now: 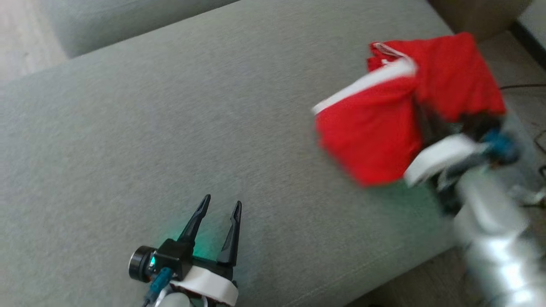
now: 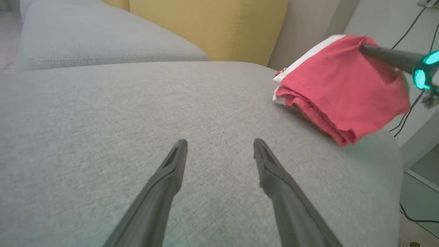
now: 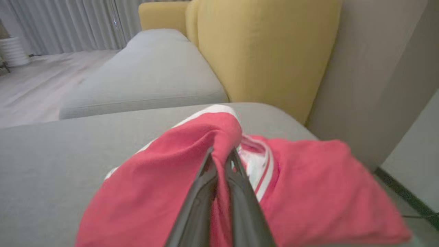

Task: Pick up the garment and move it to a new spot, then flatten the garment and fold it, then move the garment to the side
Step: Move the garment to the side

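Right tool [image 3: 222, 151] tight on a fold of the red garment [image 3: 308, 178]; left tool [image 1: 222, 200] agape over grey cushion [image 1: 128, 128], well apart.

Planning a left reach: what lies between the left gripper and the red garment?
Just bare grey cushion between left gripper and garment, seen in the head view.

Grey sofa with yellow back, at a room corner.
A broad grey seat cushion [image 1: 170, 128] adjoins a second grey cushion [image 3: 154, 79] at its far edge, with a seam between them. Yellow back cushions [image 3: 267, 58] stand upright behind both, with a beige panel [image 3: 370, 85] beside them. Pale curtains [image 3: 68, 24] hang beyond a light floor [image 3: 34, 92]. Dark cables [image 2: 410, 28] trail down the wall.
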{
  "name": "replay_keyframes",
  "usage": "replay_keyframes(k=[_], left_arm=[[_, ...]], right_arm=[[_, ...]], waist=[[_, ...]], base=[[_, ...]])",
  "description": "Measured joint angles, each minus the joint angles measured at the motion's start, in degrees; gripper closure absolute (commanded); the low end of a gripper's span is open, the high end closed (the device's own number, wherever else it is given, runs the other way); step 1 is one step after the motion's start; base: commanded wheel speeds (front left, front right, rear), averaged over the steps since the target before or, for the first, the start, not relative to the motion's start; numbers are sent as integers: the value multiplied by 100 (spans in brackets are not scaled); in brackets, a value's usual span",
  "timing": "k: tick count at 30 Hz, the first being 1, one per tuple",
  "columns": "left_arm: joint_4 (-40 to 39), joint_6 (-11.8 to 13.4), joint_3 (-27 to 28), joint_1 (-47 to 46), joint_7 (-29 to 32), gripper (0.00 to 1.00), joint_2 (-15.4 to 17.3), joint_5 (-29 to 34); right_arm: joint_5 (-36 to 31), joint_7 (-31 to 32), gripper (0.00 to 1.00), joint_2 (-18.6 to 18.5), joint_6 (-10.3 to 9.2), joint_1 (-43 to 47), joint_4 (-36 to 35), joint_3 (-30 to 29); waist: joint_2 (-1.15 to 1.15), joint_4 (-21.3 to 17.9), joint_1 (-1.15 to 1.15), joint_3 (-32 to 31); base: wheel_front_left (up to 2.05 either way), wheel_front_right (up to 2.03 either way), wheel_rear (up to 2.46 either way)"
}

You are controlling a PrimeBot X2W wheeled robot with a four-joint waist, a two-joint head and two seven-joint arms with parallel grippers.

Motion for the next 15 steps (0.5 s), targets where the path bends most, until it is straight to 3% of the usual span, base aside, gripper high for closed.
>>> replay_keyframes(k=[6, 10, 11, 12, 15], left_arm=[[40, -49, -11, -114, 0, 0, 0, 98], [42, -49, 38, -172, 0, 0, -1, 158], [43, -49, 75, -173, 0, 0, -1, 181], [45, -49, 111, -174, 0, 0, 0, 194], [46, -48, 159, -177, 0, 0, 1, 194]], right_arm=[[-427, 240, 100, -826, 0, -915, 628, -516], [-812, 307, 100, -1146, 0, -1216, 1113, -1079], [-922, 309, 56, -1190, 0, -1273, 1230, -1261], [-1051, 339, 0, -1229, 0, -1316, 1337, -1454], [-1446, 268, 0, -1245, 0, -1375, 1466, -2040]], waist=[[0, 423, 0, 240], [0, 684, 1, 403], [0, 738, 1, 443], [0, 787, 1, 479], [0, 893, 1, 557]], base=[[0, 0, 0], [0, 0, 0], [0, 0, 0], [0, 0, 0], [0, 0, 0]])
